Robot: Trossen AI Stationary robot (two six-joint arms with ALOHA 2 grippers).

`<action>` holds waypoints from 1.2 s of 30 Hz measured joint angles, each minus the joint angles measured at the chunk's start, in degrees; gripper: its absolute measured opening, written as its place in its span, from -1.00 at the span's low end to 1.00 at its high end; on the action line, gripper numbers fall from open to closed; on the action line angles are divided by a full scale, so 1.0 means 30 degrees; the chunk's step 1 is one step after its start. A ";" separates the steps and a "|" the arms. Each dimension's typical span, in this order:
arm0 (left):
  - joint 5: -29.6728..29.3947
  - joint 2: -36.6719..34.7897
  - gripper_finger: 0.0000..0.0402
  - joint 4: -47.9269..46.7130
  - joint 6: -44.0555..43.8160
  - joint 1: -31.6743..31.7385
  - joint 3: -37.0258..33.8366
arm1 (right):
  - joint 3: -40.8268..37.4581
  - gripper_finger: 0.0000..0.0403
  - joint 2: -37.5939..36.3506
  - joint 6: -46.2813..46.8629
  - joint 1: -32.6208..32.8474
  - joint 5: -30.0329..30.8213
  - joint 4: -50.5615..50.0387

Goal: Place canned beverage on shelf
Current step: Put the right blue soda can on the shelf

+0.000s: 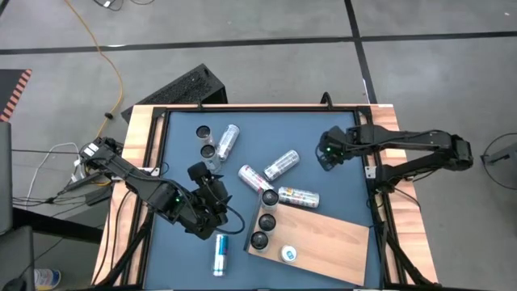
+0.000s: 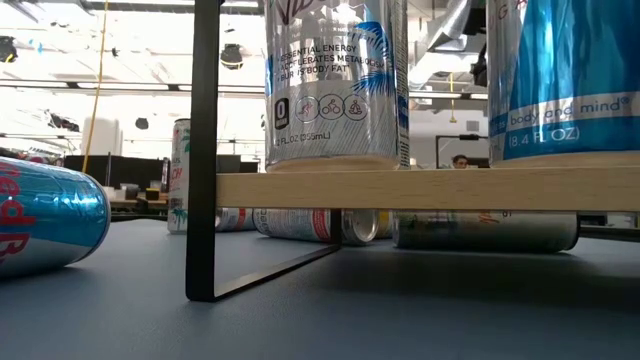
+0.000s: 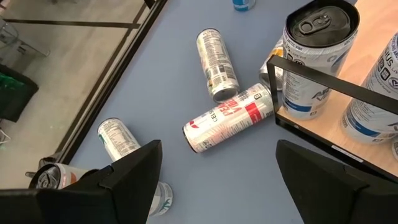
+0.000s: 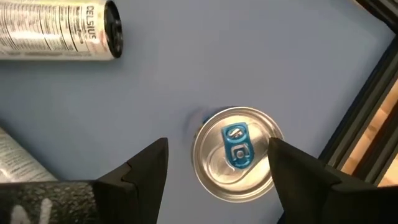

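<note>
- The shelf (image 1: pixel 323 238) is the light wooden board sitting at the lower right of the blue-grey tabletop (image 1: pixel 323 137) in the high view, turned at a bit of an angle.
- Three dark-topped cans (image 1: pixel 265 220) stand in a row along the shelf's left edge, plus a blue-topped can (image 1: pixel 288 254) upright near its lower edge.
- Left gripper (image 1: pixel 216 200) is at lower left of the high view, just left of the shelf, fingers spread apart and nothing between them.
- From the left wrist you can see a red-and-white can (image 3: pixel 229 118) lying on its side on the table, right next to the shelf's black frame (image 3: pixel 323 81).
- Right gripper (image 1: pixel 327 153) hangs at the upper right of the table, jaws apart. Its wrist camera looks straight down on an upright silver can with a blue tab (image 4: pixel 236 152) that sits between the fingers, not squeezed as far as I can tell.
- A blue-and-silver can (image 1: pixel 220 254) lies flat at the bottom of the high view, below the left gripper.
- A few more cans are scattered on their sides mid-table.
</note>
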 joint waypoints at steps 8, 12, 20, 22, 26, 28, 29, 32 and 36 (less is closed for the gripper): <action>0.0000 0.0006 0.51 0.0000 0.0000 0.0000 0.0000 | 0.2065 0.35 0.0095 -0.0179 0.0000 0.0101 -0.2106; 0.0007 0.0007 0.51 0.0000 0.0000 0.0000 0.0000 | 0.2543 0.35 0.0091 -0.0127 -0.0115 0.0304 -0.2126; 0.0350 0.0007 0.51 0.0000 -0.0044 -0.0007 0.0000 | 0.2334 0.48 0.0774 -0.0252 -0.1078 0.0003 -0.3212; 0.0343 0.0007 0.51 0.0000 -0.0045 -0.0007 0.0000 | 0.2334 0.57 0.0832 -0.0266 -0.1274 -0.0714 -0.2873; 0.0342 0.0007 0.51 0.0000 -0.0073 -0.0007 0.0002 | 0.2334 0.72 0.0822 -0.0234 -0.1463 -0.1208 -0.2360; 0.0335 0.0007 0.51 0.0000 -0.0075 -0.0007 0.0000 | 0.2334 0.76 0.0823 -0.0182 -0.1483 -0.1202 -0.2489; 0.0335 0.0007 0.51 0.0000 -0.0080 -0.0007 0.0000 | 0.2334 0.77 0.0823 -0.0083 -0.1499 -0.1209 -0.2615; 0.0335 0.0007 0.51 0.0000 -0.0080 -0.0007 0.0000 | 0.1923 0.76 0.0809 -0.0042 -0.1639 -0.1195 -0.2482; 0.0335 0.0007 0.51 0.0000 0.0015 -0.0007 0.0000 | 0.0899 0.74 0.0816 0.0108 -0.2011 -0.1188 -0.1872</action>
